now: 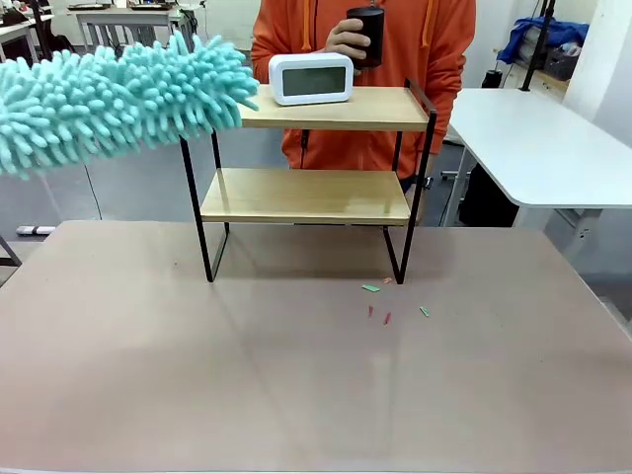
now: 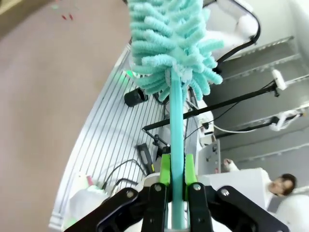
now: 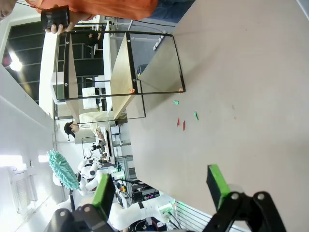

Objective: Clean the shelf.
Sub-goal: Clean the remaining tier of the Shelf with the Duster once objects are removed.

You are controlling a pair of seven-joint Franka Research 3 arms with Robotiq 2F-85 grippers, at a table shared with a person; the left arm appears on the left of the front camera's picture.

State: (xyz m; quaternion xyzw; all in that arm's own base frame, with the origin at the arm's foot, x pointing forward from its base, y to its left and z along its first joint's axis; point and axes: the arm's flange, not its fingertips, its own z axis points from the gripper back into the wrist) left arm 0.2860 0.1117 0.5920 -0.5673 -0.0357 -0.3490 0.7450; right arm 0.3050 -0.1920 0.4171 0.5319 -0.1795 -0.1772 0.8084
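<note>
A small two-tier shelf [image 1: 380, 109] stands at the centre of the front view, toward the far side of a grey-brown tabletop [image 1: 296, 395]. Two light wooden boards sit in its thin black metal frame, and its four legs rest on the tabletop. A white digital clock [image 1: 311, 78] sits on the top board, near its middle; the lower board [image 1: 306, 196] is bare.

A fluffy teal duster [image 1: 109, 94] reaches in from the upper left of the frame, its tip level with the top board's left end and just beside the clock. In the left wrist view, the left gripper [image 2: 177, 169] is clamped on the duster's teal handle [image 2: 176, 121], green pads on either side. In the right wrist view, the right gripper [image 3: 160, 186] hangs over the table with its fingers spread wide and nothing between them; the shelf lies sideways in the upper left of that view.

Small green and red scraps [image 1: 385, 301] lie on the tabletop in front of the shelf's right legs. Behind the shelf stands a person in an orange hoodie [image 1: 444, 49], one hand [image 1: 346, 39] around a black cup [image 1: 367, 35]. A white table [image 1: 533, 138] fills the right background.
</note>
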